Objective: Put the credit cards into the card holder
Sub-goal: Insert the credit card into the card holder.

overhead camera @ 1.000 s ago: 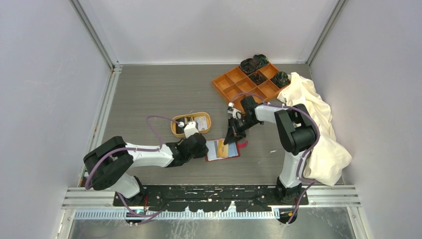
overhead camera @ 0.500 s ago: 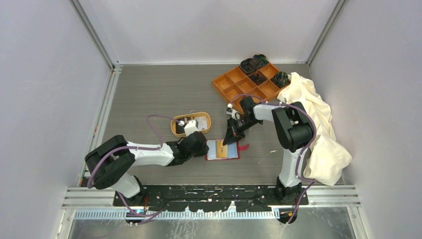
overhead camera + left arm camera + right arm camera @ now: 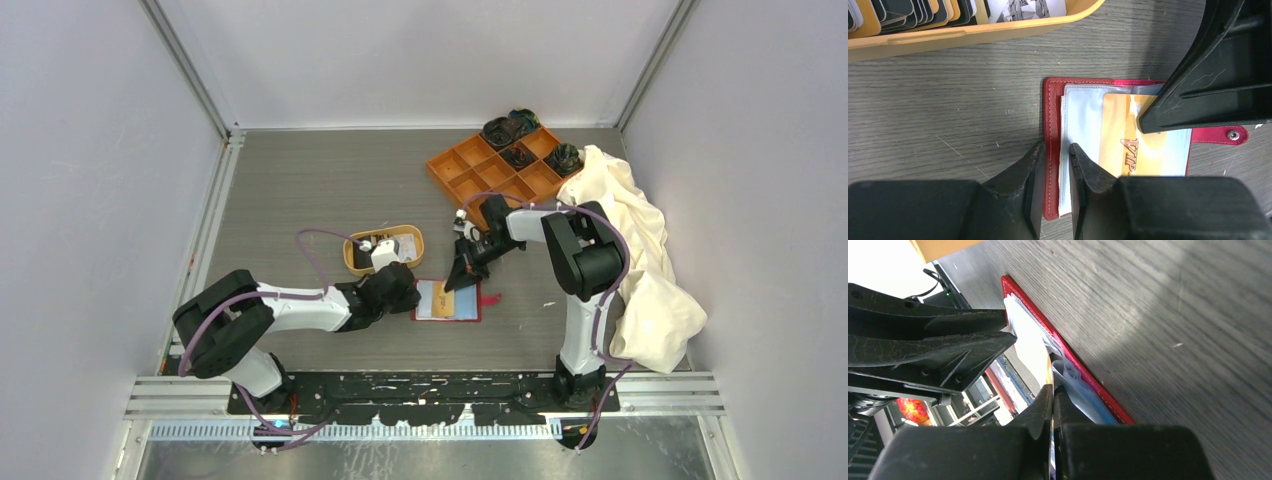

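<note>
The table (image 3: 948, 115) is grey wood-grain board, matt and finely scratched. The card holder (image 3: 1052, 100) has a red leather-like cover with a stitched edge, clear glossy plastic sleeves and a small shiny metal snap (image 3: 1232, 134). The gold card (image 3: 1120, 130) is smooth, faintly glossy plastic. The dish (image 3: 973, 35) is smooth tan plastic. The left gripper (image 3: 1054, 147) and right gripper (image 3: 1052, 390) are black matt plastic, scuffed. At the table's far right corner, the tray (image 3: 436, 170) is orange plastic, beside soft, creased cream cloth (image 3: 640, 250).

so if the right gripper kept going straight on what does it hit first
Probably the card holder: the right gripper, shut on the tan-gold card, points down at its clear sleeve, though depth is unclear.
</note>
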You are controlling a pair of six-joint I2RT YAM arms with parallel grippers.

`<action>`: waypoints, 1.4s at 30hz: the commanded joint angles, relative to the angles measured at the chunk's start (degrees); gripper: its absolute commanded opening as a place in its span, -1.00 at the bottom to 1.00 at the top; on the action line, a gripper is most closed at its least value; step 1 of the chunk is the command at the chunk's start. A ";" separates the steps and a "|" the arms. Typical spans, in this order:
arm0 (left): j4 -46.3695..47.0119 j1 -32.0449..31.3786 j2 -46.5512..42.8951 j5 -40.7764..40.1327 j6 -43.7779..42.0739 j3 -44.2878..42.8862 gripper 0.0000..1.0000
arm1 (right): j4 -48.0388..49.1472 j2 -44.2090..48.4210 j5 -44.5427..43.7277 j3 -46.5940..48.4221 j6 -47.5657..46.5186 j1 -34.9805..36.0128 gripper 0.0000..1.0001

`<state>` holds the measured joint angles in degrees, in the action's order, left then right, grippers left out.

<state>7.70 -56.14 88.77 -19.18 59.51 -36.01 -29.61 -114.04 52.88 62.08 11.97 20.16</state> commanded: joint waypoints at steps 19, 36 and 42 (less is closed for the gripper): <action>-6.17 -0.07 -16.60 10.61 -16.54 1.84 -0.13 | 5.65 -2.72 -2.61 -0.12 2.54 0.56 -0.91; 36.67 2.93 -11.44 28.95 -3.15 15.06 0.66 | 5.20 -2.77 -2.61 0.14 2.10 0.62 -0.91; 13.37 -3.88 -9.07 23.10 -11.02 3.23 0.47 | 5.09 -2.66 -2.52 0.23 2.10 0.59 -0.91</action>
<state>32.32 -55.07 79.77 7.53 53.93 -24.56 -26.04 -115.55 55.18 61.82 15.20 20.45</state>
